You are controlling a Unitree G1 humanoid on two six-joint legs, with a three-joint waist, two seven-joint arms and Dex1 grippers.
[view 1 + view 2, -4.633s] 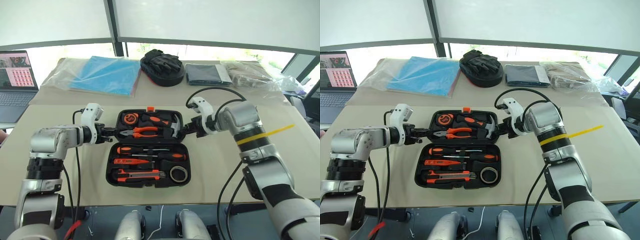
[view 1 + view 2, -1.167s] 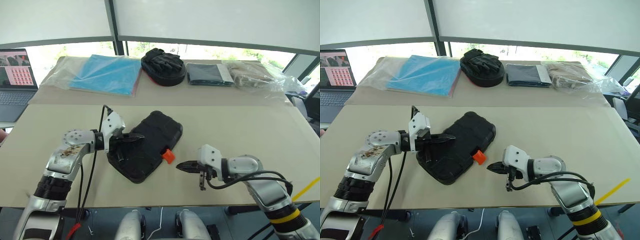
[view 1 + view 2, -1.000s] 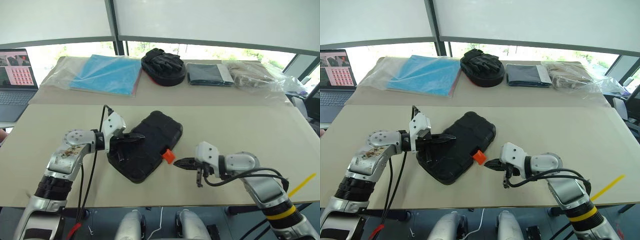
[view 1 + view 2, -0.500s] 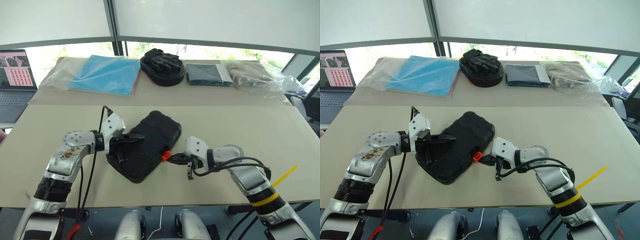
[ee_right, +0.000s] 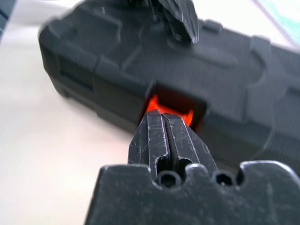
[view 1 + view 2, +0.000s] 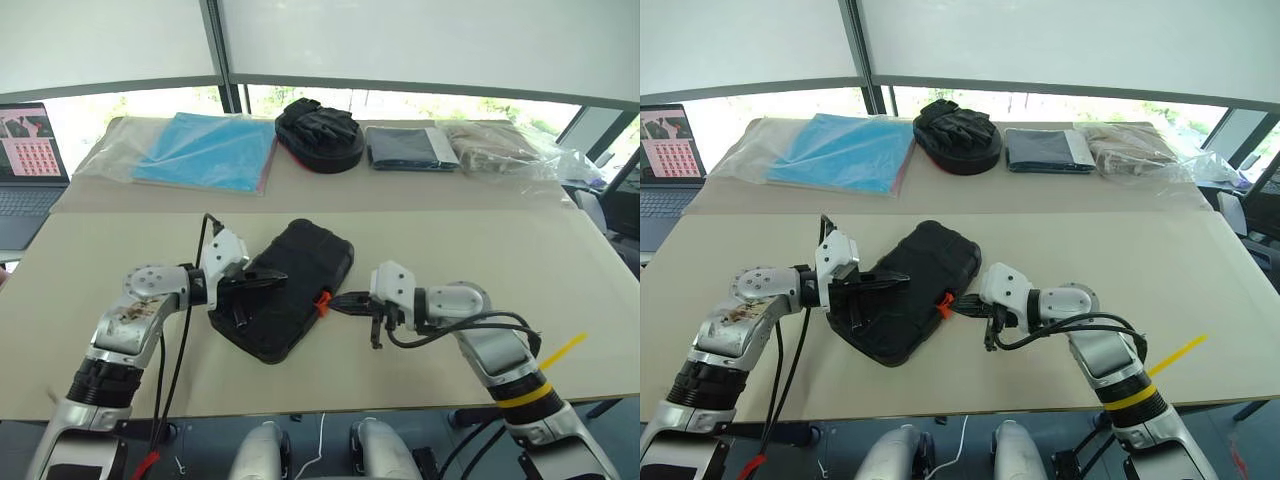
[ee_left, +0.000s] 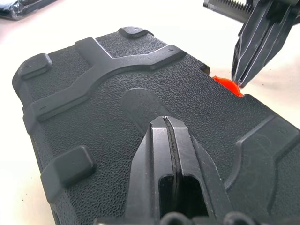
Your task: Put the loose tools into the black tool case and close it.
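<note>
- Table (image 6: 480,240): the black tool case (image 6: 300,262) lies near the middle, lid down, turned skew so its long axis runs from near-left to far-right. No loose tools lie on the table around it; judged already packed inside.
- Far edge of the table: blue plastic-wrapped sheet (image 6: 205,150), round black pouch with gloves (image 6: 320,133), dark folded cloth (image 6: 410,148). All well apart from the work, no part in this step.
- Left gripper (image 7: 168,123): fingers clenched, empty, tip resting on the ribbed lid near its centre. Judged to be pinning the lid.
- Right gripper (image 5: 161,117): fingers clenched, empty, tip at the orange latch (image 5: 171,107) in its notch on the case's right-hand edge.
- Step in hand, as judged: press the latch home.
- To do it well: keep the left tip bearing down so the case cannot slide or pivot on the table.
- Push the latch square into its notch, towards the case, not along the edge.
- Risk: the tip slipping off the small latch and shoving the whole case left.
</note>
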